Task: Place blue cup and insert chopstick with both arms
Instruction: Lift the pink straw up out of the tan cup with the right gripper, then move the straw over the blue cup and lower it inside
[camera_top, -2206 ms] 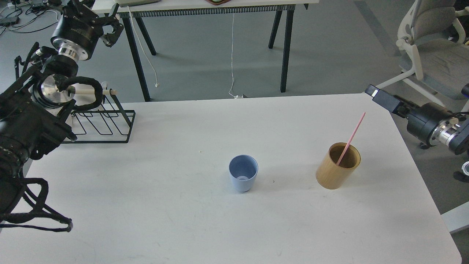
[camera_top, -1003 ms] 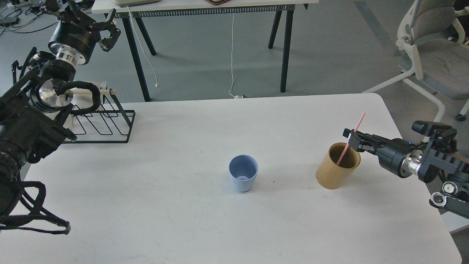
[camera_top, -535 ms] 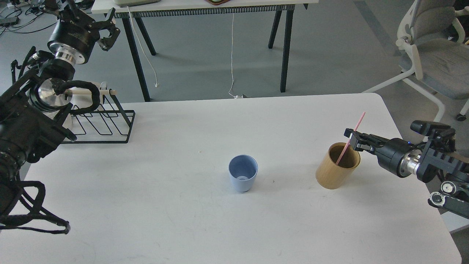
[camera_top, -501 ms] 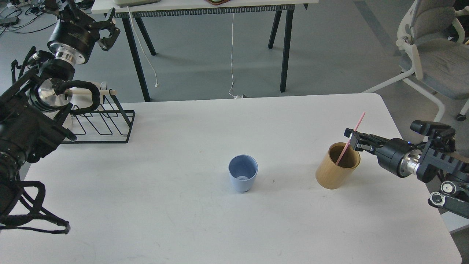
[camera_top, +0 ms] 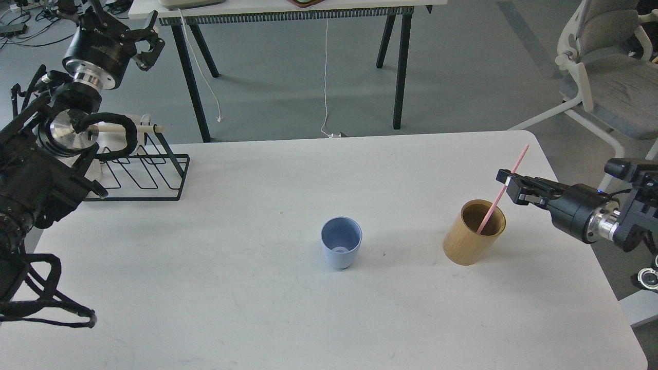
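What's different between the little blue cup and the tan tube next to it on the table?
The blue cup is pale blue and narrows toward its base; the tan holder is bamboo-coloured, straight-sided and wider. The blue cup looks empty, while the tan holder has the lower end of the pink chopstick in it, with the right gripper at the stick. The blue cup stands nearer the table's middle, the tan holder toward its right. Both stand upright and open-topped.
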